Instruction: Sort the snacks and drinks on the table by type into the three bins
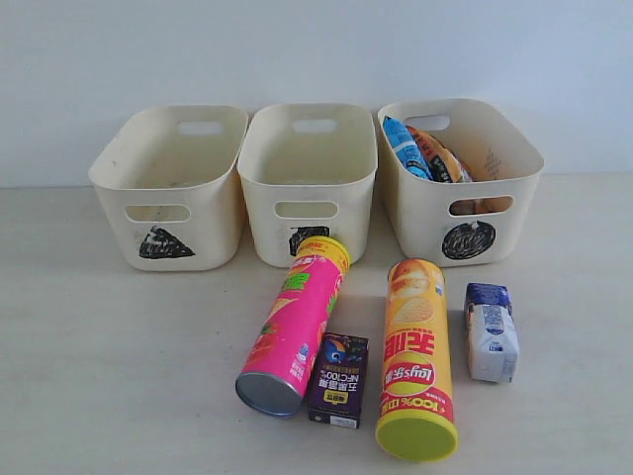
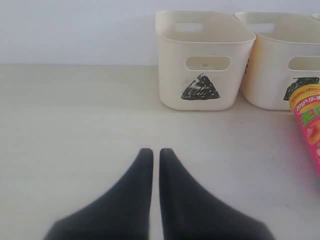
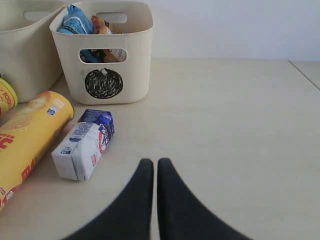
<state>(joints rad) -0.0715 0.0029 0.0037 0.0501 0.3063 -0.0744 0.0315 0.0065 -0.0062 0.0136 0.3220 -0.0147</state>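
Two grippers: left gripper (image 2: 156,151) and right gripper (image 3: 152,162) pinched closed, empty.
Circle bin (image 3: 136,75): holds blue bag (image 3: 75,21), orange-brown bag (image 3: 102,26); beyond right gripper.
White-and-blue carton (image 3: 82,145): on table (image 3: 225,125), near right gripper's tips.

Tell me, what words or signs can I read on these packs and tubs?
"Lay's", "100%": yellow-orange chip tube with yellow-green lid.
"Lay's": pink chip tube.
"NFC100%": dark purple drink box.
Black scribbled triangle: left cream plastic tub.
Black scribble, partly hidden: middle cream tub.
Black scribbled circle: right cream tub.
Too small to read: white-and-blue carton, crinkly bags.
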